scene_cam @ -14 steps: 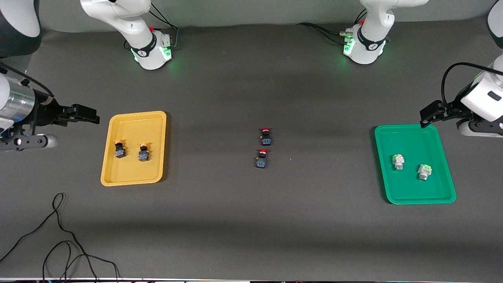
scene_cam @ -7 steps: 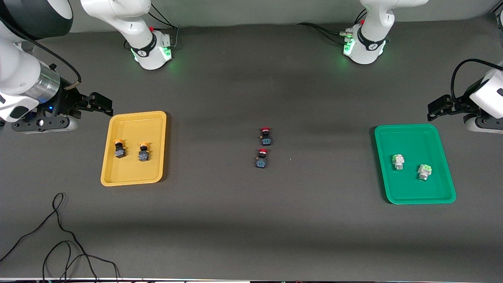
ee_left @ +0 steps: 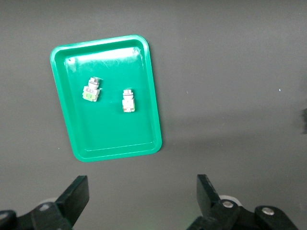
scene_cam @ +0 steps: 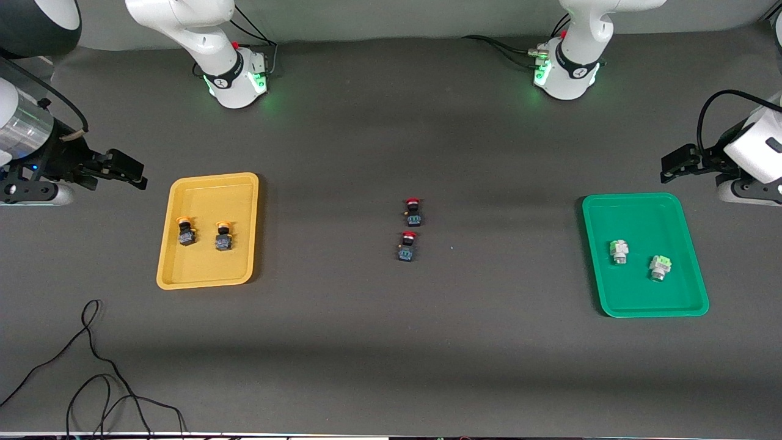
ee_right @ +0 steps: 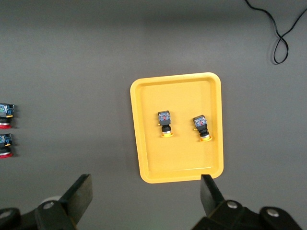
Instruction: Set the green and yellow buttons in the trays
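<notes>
On desk, both yellow buttons sit in yellow tray, green buttons in green tray. Left end effector & right end effector released, empty, raised beside trays. We'd judge task done; retract w/o nudging trays.

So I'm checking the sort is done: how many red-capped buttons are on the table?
2. Both small red-capped black-blue push-button switches sit on the bare dark table mat midway between the trays, one farther from the front camera, the other just nearer. None in either tray; none looks hidden.
</notes>
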Available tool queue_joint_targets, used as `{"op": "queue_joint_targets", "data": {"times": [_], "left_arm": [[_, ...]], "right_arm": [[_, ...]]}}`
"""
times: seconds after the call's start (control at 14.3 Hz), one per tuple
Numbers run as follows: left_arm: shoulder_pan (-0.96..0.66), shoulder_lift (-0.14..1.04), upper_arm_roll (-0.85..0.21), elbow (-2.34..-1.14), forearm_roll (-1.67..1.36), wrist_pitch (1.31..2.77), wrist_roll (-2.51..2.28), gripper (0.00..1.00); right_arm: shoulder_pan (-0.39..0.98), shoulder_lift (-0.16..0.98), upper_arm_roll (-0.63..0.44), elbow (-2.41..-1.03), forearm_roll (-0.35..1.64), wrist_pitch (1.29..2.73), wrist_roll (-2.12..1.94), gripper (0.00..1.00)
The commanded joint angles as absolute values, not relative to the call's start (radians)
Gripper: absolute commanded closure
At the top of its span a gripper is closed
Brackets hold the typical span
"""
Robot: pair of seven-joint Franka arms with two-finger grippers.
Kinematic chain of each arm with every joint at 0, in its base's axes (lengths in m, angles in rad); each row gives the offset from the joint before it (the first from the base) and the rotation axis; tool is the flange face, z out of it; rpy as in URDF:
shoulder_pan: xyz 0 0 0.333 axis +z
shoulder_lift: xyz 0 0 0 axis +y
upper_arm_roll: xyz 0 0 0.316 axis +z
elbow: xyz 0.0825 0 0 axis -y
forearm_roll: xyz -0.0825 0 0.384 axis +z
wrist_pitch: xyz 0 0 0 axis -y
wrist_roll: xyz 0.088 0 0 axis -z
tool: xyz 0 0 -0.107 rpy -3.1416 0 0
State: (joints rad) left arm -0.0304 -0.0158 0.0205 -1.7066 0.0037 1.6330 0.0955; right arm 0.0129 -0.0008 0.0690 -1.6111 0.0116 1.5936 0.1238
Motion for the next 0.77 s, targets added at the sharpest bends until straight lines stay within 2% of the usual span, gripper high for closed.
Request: {"op": "queue_joint_targets", "data": {"times": [0.0,0.7], "left_arm": [[-0.032,-0.032,0.021,-1.718,0.011,1.620,0.100,0.00],[-0.032,-0.034,0.023,-1.718,0.017,1.620,0.101,0.00]], "right_arm": [[0.026,0.017,0.075,-1.589,-0.002,1.588,0.133,0.00],[0.044,0.017,0.075,-1.592,-0.002,1.537,0.144,0.00]]}}
